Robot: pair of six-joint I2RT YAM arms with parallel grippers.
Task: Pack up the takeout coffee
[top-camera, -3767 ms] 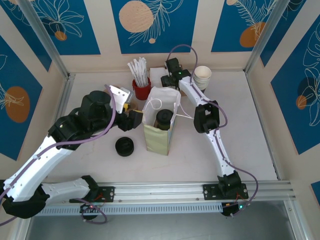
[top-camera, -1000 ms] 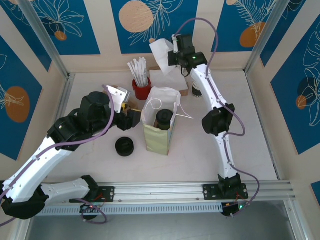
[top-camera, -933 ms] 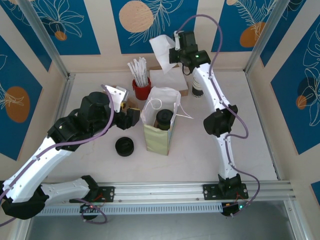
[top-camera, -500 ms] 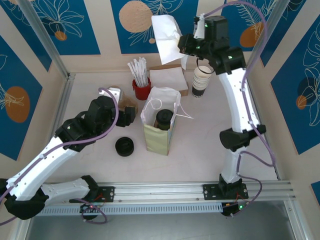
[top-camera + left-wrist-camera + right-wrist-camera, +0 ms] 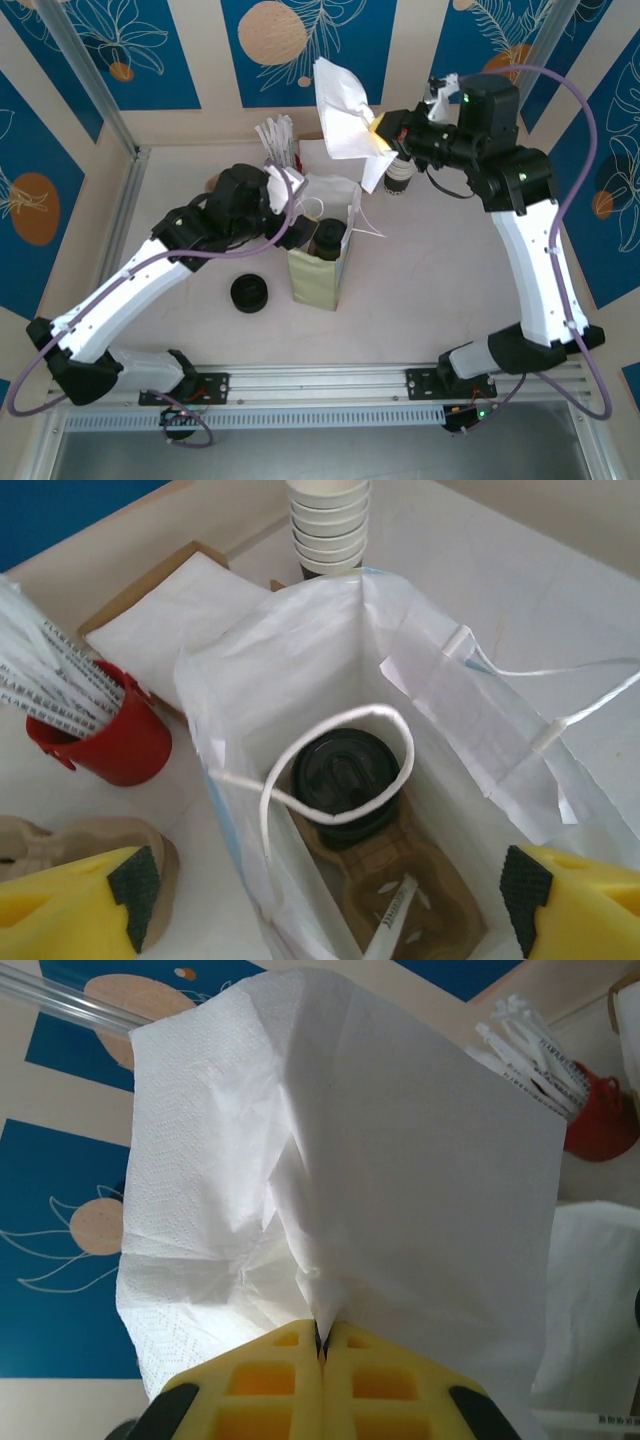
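The takeout coffee (image 5: 348, 780), a cup with a black domed lid, stands in a brown cardboard carrier (image 5: 415, 880) inside the open white paper bag (image 5: 300, 660). From above, the coffee (image 5: 327, 238) sits in the bag (image 5: 312, 280) mid-table. My left gripper (image 5: 325, 920) hangs open over the bag mouth, its yellow fingers (image 5: 75, 915) well apart on either side and holding nothing; in the top view the left gripper (image 5: 298, 212) is at the bag's left rim. My right gripper (image 5: 322, 1345) is shut on a white napkin (image 5: 340, 1160), held high behind the bag (image 5: 345, 115).
A loose all-black lid (image 5: 249, 293) lies left of the bag. A red cup of wrapped straws (image 5: 110, 740), a napkin stack (image 5: 170, 620) and stacked white paper cups (image 5: 328, 525) stand behind it. A wrapped straw (image 5: 390, 920) lies in the carrier. Bag handles (image 5: 560, 695) trail right.
The right arm has lifted the napkin off the stack and swung up and to the right. The left gripper has moved from beside the bag to over its mouth and opened wider.
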